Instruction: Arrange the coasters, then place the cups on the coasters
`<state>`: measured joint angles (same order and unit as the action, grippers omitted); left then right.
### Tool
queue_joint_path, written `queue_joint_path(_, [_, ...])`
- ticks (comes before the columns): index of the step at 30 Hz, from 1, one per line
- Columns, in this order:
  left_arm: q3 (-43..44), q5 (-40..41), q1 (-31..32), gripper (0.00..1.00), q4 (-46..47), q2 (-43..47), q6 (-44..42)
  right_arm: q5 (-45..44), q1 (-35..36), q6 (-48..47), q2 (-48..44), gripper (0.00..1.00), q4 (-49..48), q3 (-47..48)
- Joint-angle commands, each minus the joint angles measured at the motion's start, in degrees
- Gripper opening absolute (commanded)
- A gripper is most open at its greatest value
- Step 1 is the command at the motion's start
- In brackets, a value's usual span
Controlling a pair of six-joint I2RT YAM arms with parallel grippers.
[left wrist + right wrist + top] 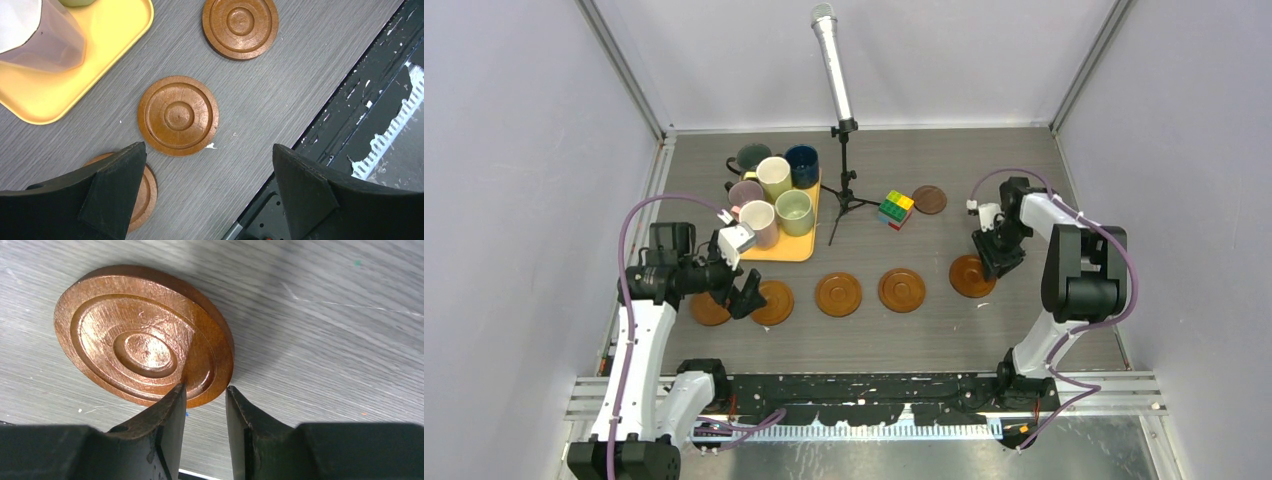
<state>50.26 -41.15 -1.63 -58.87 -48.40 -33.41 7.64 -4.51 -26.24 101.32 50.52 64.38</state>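
Round brown wooden coaster (145,335), rightmost in the row on the grey table (325,340), had its near rim pinched between the narrow jaws of the right gripper (205,390). Stiff, light and glossy, it looked apt to slip, so that raised rim seemed the best hold. Meanwhile the left gripper (207,152) hung wide open over a second coaster (178,116).

Just beyond your left gripper (749,296) you see the orange-yellow tray (801,248). Left of your right gripper (995,263) lies the multicoloured cube (896,209); farther left stands the microphone (831,60) on its tripod (848,199), both on the grey table (1024,180).
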Motion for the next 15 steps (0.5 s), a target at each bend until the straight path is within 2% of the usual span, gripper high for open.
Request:
queue_joint_path(1, [3.04,-1.42,0.05,1.0,-1.85,0.27,0.58,2.97,3.08,0.84,-4.24,0.4,-2.15,-1.65])
queue_joint_path(7, [3.15,-0.42,0.05,1.0,-2.31,0.99,0.57,1.05,7.76,2.2,-4.02,0.38,-2.37,-2.52])
queue_joint_path(15, [2.82,0.28,0.05,1.0,-2.12,1.27,0.27,-1.16,7.87,0.45,-6.17,0.36,-1.89,-7.39])
